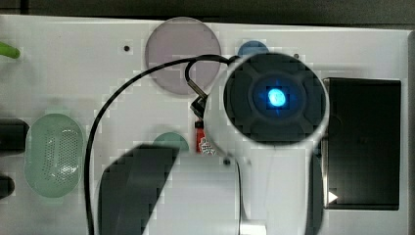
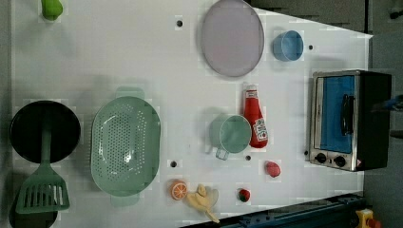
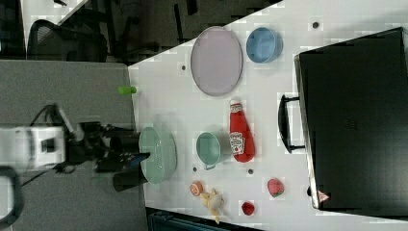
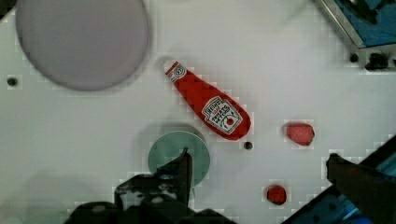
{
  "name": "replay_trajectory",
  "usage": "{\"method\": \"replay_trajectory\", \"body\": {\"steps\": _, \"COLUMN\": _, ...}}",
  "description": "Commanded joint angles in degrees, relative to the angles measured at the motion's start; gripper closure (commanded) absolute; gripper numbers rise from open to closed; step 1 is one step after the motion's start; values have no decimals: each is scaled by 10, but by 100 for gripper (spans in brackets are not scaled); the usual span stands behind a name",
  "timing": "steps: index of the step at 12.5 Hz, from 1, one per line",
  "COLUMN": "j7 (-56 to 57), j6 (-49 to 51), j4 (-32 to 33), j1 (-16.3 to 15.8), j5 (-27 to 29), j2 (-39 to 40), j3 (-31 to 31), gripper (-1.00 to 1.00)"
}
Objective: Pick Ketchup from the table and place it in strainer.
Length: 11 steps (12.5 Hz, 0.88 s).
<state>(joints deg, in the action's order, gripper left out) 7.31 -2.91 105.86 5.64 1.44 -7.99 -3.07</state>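
Partly, in the top view, we lose the ketchup (image 1: pixel 201 138) behind the arm's wrist; a red sliver shows. From the left view's left we read the strainer (image 2: pixel 125 145), the teal cup (image 2: pixel 231 134), then the ketchup (image 2: pixel 254 117) lying flat on the table (image 2: pixel 119 57), touching the cup's side, well apart from the strainer. Open table separates strainer and cup. Gripper (image 4: pixel 259 168): fingers spread wide, holding nothing, above the table.
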Motion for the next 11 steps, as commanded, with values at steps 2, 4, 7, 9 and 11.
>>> {"method": "replay_trajectory", "body": {"steps": 2, "j7": 164, "j6": -62, "j4": 84, "j1": 7, "j5": 1, "j2": 57, "j3": -16, "gripper": -100}}
{"method": "replay_trajectory", "body": {"steps": 4, "j7": 255, "j6": -129, "j4": 131, "j1": 7, "j5": 1, "j2": 65, "j3": -18, "gripper": -100}}
{"method": "replay_trajectory", "body": {"steps": 7, "j7": 396, "j6": -225, "j4": 198, "j1": 7, "j5": 1, "j2": 75, "j3": -21, "gripper": -100}}
{"method": "replay_trajectory", "body": {"steps": 9, "j7": 449, "j6": -290, "j4": 235, "j1": 6, "j5": 1, "j2": 89, "j3": -26, "gripper": -100}}
{"method": "replay_trajectory", "body": {"steps": 11, "j7": 456, "j6": -353, "j4": 266, "j1": 5, "j5": 0, "j2": 113, "j3": -26, "gripper": -100}}
